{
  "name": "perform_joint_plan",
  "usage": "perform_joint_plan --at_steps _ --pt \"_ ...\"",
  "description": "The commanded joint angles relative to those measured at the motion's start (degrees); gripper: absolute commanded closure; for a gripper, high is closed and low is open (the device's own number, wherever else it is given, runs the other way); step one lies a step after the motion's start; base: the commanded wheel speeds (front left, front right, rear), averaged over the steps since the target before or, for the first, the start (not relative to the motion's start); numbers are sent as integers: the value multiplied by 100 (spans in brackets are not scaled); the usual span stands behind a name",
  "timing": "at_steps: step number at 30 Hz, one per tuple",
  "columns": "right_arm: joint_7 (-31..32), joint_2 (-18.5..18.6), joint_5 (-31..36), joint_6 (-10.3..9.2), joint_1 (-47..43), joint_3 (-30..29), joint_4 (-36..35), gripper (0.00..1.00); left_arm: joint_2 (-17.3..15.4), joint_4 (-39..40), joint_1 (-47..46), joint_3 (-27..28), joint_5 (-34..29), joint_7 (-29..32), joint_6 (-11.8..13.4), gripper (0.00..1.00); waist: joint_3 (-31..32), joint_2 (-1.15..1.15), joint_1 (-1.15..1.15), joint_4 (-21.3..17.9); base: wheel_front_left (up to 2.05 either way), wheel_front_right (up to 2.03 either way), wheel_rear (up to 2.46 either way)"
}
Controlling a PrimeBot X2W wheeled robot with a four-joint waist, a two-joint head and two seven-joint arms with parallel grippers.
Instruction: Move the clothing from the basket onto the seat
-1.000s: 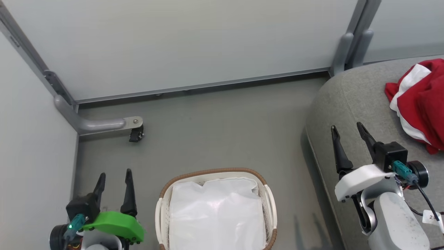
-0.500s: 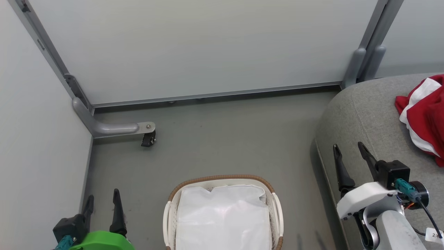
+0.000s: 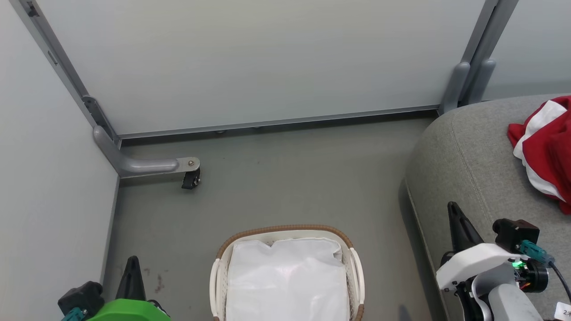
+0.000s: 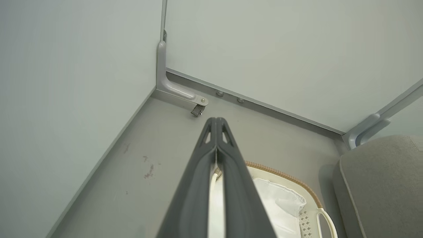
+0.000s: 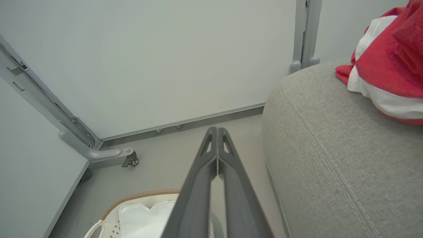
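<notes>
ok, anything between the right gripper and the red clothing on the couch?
Nothing visible does. The right gripper is shut and empty, and only bare couch shows between it and the clothing. The clothing already lies on the couch, and the basket shows just its white liner.

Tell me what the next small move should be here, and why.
Probably nothing beyond parking the arms. The basket holds its white liner and no red fabric, the clothing lies on the seat, and the left gripper and right gripper hang clear, jaws shut on nothing.
</notes>
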State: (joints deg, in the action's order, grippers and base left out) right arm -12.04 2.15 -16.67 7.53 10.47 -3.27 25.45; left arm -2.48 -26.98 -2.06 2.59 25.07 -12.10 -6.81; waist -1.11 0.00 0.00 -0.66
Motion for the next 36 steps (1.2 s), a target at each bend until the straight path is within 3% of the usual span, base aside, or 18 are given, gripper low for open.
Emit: perform_joint_plan --at_steps 1,4,5,8,36 --pt "61 33 -302 -1 47 -22 -149 100 -24 143 -111 36 255 58 -11 100 1 0 0 1 0 0 0" --pt "123 35 -612 -1 16 -22 -206 100 -25 202 -118 44 529 126 -14 100 3 0 0 3 0 0 0" --pt "235 39 -1104 -1 -27 -33 -288 100 -27 290 -137 61 969 242 -18 100 7 0 0 6 0 0 0" --pt "331 43 -1507 -1 -56 -48 -348 100 -29 356 -158 79 1329 340 -23 100 11 0 0 8 0 0 0" --pt "896 61 -3755 -3 -198 -153 -658 100 -40 717 -278 201 3330 905 -42 100 33 0 0 24 0 0 0"
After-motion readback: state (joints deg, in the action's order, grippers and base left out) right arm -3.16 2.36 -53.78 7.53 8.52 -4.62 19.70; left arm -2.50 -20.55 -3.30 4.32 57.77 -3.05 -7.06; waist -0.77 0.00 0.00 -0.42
